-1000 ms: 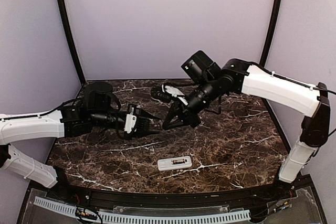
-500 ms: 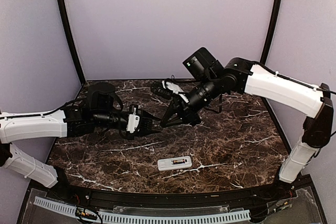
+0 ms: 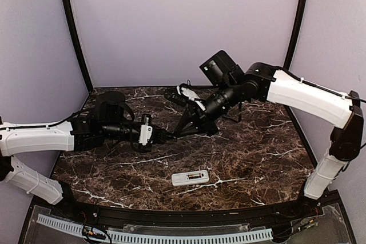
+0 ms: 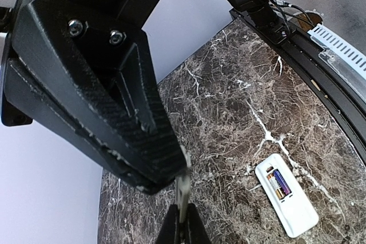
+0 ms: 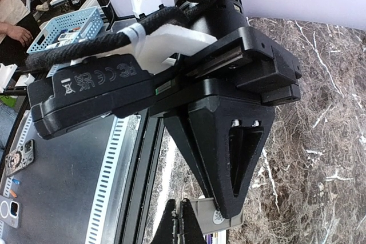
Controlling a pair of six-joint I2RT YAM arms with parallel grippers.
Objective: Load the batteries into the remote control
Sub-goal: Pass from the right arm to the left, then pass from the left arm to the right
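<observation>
Centre of top view, raised off desk (image 3: 257,158): left gripper (image 4: 180,227) and right gripper (image 5: 179,224) tip to tip, each pinched shut on the same thin grey battery cover (image 4: 183,190).

Likely a handover of cover, ahead of refitting. Worth confirming left grip is firm before right lets go. Release slowly and without twist, since the plate is thin and apt to slip. Then carry flat over the bay.

Remote control (image 3: 190,178) lying lower centre of top view, well apart from both grippers. White, slim, back up, bay open. Batteries (image 4: 278,182) seated inside, dark with orange marks.
</observation>
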